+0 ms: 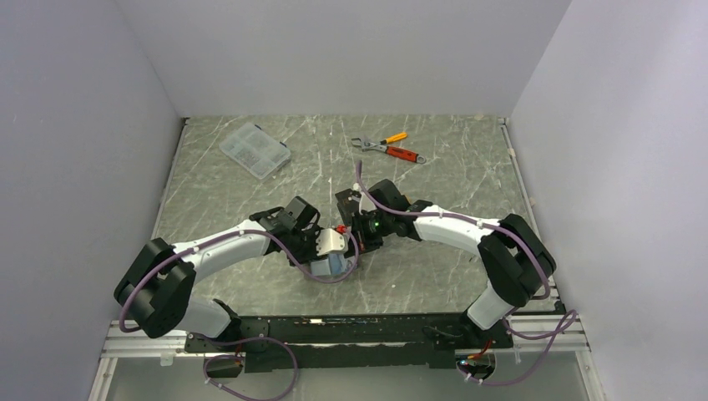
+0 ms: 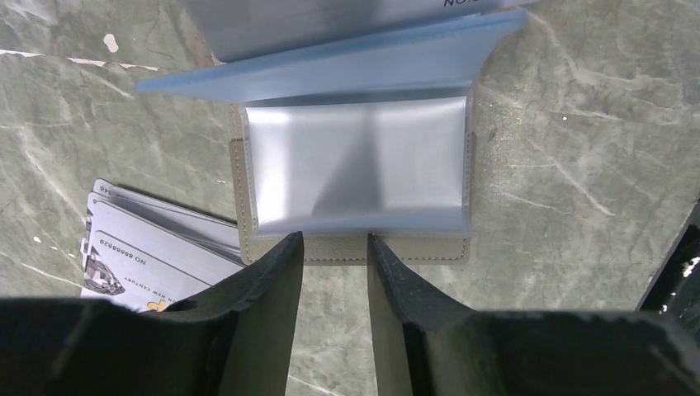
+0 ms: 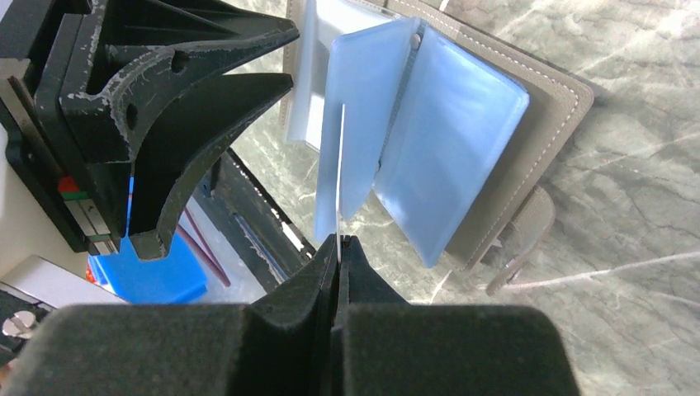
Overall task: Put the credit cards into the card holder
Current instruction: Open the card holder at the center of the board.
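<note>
The taupe card holder (image 2: 413, 248) lies open on the table, its blue-grey sleeves (image 3: 450, 140) fanned up; it also shows in the top view (image 1: 328, 269). One sleeve holds a silvery card (image 2: 355, 161). My right gripper (image 3: 339, 239) is shut on a thin credit card (image 3: 339, 177), seen edge-on, its far end between the raised sleeves. My left gripper (image 2: 334, 241) is open and empty, its fingertips (image 2: 285, 247) at the holder's near edge. Several silvery-grey credit cards (image 2: 157, 256) lie fanned just left of the holder. Both grippers meet at the table's middle, left (image 1: 327, 255) and right (image 1: 357, 238).
A clear plastic compartment box (image 1: 255, 150) sits at the back left. An orange-handled wrench and pliers (image 1: 388, 149) lie at the back centre. The left gripper's body (image 3: 165, 124) stands close beside the held card. Grey walls enclose the table.
</note>
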`<state>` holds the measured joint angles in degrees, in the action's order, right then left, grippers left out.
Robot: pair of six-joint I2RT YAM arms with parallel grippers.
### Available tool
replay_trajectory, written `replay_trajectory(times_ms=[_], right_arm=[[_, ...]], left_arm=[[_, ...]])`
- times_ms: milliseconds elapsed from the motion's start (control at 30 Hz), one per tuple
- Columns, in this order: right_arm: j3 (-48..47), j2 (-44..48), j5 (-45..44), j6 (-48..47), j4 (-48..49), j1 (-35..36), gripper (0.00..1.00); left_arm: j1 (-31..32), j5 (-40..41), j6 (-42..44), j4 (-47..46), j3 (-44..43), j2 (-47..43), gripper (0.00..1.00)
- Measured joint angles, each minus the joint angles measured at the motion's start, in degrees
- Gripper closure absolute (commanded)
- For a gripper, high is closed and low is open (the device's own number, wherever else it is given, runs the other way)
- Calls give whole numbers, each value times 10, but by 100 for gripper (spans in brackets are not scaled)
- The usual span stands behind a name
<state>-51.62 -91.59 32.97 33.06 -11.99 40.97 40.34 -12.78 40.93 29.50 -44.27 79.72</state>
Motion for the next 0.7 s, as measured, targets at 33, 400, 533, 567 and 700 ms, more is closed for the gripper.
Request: replay_trajectory(times_ms=[33,400,533,567,700], right_arm=[[0,2,-2,-1,-4,0,100],[-2,59,-53,-19,-52,-10,100],[-2,62,-56,-23,-58,-12,100],[-2,62,-56,-24,-59,-12,100],[2,59,-56,-33,-61,-12,100]], left_arm=[[0,0,0,-1,0,0,61],[0,0,0,-3,0,4,62],[1,1,0,-6,0,14,62],[1,2,0,-7,0,17,62],[4,4,2,-11,0,20,62]])
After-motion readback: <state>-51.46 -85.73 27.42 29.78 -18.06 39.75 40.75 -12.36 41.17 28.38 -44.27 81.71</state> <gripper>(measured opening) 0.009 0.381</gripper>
